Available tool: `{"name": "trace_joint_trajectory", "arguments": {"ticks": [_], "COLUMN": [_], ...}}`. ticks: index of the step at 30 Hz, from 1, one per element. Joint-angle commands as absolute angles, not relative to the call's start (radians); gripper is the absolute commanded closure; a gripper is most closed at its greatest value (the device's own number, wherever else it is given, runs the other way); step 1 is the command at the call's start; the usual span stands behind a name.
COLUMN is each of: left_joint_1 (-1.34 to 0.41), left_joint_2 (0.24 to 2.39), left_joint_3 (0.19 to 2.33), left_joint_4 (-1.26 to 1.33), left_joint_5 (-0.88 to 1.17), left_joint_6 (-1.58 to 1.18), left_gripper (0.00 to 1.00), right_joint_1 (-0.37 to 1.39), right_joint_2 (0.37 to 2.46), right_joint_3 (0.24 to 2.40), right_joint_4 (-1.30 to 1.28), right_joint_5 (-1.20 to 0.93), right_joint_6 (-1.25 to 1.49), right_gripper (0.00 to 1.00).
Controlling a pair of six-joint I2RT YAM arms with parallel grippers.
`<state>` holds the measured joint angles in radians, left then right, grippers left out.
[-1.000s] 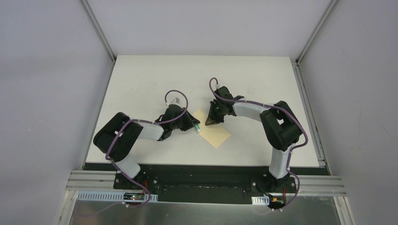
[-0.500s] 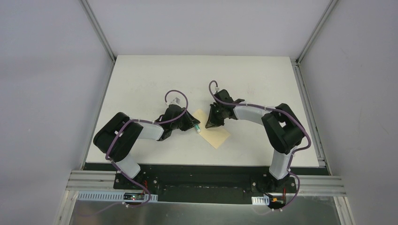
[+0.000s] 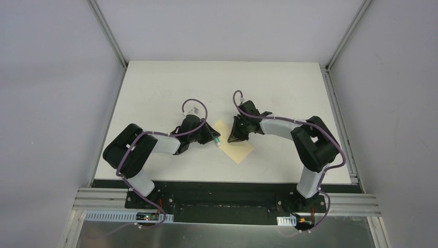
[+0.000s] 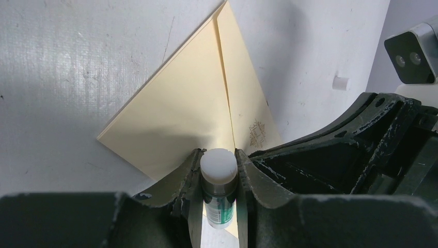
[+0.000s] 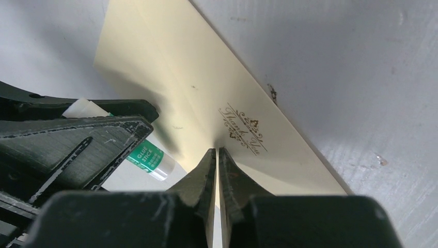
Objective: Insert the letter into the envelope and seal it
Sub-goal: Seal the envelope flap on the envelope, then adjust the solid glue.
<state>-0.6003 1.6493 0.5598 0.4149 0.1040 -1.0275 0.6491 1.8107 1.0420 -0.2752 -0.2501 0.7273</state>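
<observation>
White table (image 3: 155,93), grey walls (image 3: 51,77). The envelope (image 3: 239,150) lies flat between the arms. Left gripper (image 3: 214,138) – fingers partly closed, clamping a glue stick (image 4: 218,166) just over the envelope. Right gripper (image 5: 217,154) – fingers nearly together, pinching the envelope's raised edge.

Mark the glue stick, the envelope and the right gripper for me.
glue stick (image 4: 218,164), left wrist view, on its white end.
envelope (image 4: 175,113), left wrist view, on its flat face.
right gripper (image 5: 217,151), right wrist view, between its closed fingertips.
</observation>
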Motion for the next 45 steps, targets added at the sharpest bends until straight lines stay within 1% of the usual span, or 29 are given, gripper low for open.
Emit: {"name": "trace_joint_trajectory", "arguments": {"ticks": [1,7,10,12,13,14,16,19,24,27,32,38,42,45], "left_joint_1": [-0.597,-0.597,-0.597,-0.597,-0.597,-0.596,-0.593,-0.582,-0.542,-0.523,-0.518,-0.518,-0.518,-0.519], "left_joint_2": [1.688,1.632,1.582,1.534,1.512,1.493,1.455,1.410,1.361,1.353,1.336,1.330,1.322,1.316], "left_joint_3": [0.537,0.576,0.626,0.661,0.679,0.702,0.737,0.786,0.854,0.901,0.964,0.993,1.005,1.006], "left_joint_4": [0.248,0.275,0.239,0.210,0.198,0.188,0.171,0.162,0.225,0.280,0.337,0.471,0.493,0.502], "left_joint_5": [0.090,0.163,0.201,0.228,0.245,0.261,0.297,0.367,0.543,0.661,0.770,0.854,0.863,0.860], "left_joint_6": [-0.938,-0.877,-0.844,-0.828,-0.818,-0.808,-0.785,-0.760,-0.748,-0.759,-0.786,-0.866,-0.878,-0.883], "left_gripper": [1.00,1.00,1.00,1.00,1.00,1.00,1.00,1.00,1.00,1.00,1.00,1.00,1.00,1.00], "right_joint_1": [0.643,0.643,0.641,0.637,0.634,0.630,0.624,0.620,0.617,0.617,0.618,0.632,0.652,0.672], "right_joint_2": [1.747,1.650,1.574,1.522,1.483,1.452,1.392,1.303,1.161,1.085,1.034,1.053,1.063,1.074], "right_joint_3": [1.020,1.027,1.041,1.047,1.048,1.048,1.045,1.030,0.967,0.927,0.894,0.882,0.885,0.890], "right_joint_4": [-0.296,-0.292,-0.310,-0.320,-0.321,-0.321,-0.318,-0.284,-0.174,-0.096,-0.006,0.090,0.112,0.126], "right_joint_5": [-0.227,-0.259,-0.254,-0.252,-0.253,-0.254,-0.258,-0.275,-0.337,-0.382,-0.458,-0.505,-0.505,-0.495], "right_joint_6": [0.724,0.723,0.708,0.692,0.683,0.675,0.657,0.623,0.580,0.571,0.585,0.616,0.622,0.627], "right_gripper": [0.93,0.92,0.89,0.83,0.77,0.70,0.59,0.47,0.32,0.26,0.25,0.33,0.35,0.38]}}
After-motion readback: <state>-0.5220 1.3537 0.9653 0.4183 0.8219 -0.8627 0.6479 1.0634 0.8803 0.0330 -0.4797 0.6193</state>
